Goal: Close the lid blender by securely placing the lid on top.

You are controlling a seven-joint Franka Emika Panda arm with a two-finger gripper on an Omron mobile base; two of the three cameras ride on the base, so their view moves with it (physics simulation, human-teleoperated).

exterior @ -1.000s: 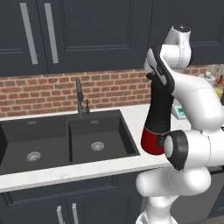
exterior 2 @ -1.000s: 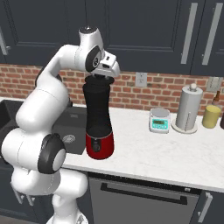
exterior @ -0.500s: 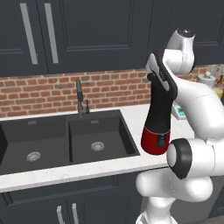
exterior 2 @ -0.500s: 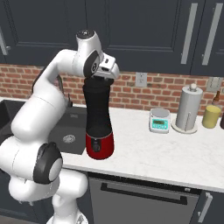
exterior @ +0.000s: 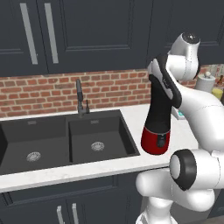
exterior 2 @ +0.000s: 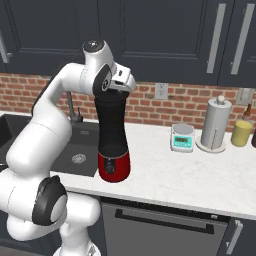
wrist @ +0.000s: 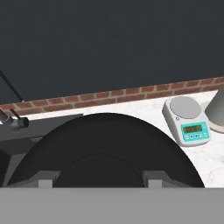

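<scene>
- The blender (exterior 2: pixel 113 145) is shown upright on the white surface (exterior 2: pixel 190 175), just to the 3 o'clock side of the dark sink (exterior: pixel 65 140); its red base and black jar are visible in both base views.
- The pincer (exterior 2: pixel 119 90) is held directly over the jar's mouth, at the 12 o'clock end of the blender, with the hand tilted.
- In the hand view, a broad black round form, taken to be the lid (wrist: pixel 105 153), lies between the two finger tips (wrist: pixel 48 180); whether it is the lid or the jar's top cannot be told for certain.
- The pincer's state cannot be told: the tips are seen apart at either side of the black disc, but contact with it is not shown.
- A kitchen scale (wrist: pixel 187 120) is seen at 2 o'clock in the hand view, well apart from the blender.
- The step in hand is judged to be the seating of the lid on the jar.
- The next move is judged to call for a level, centred press downward, followed by release.
</scene>
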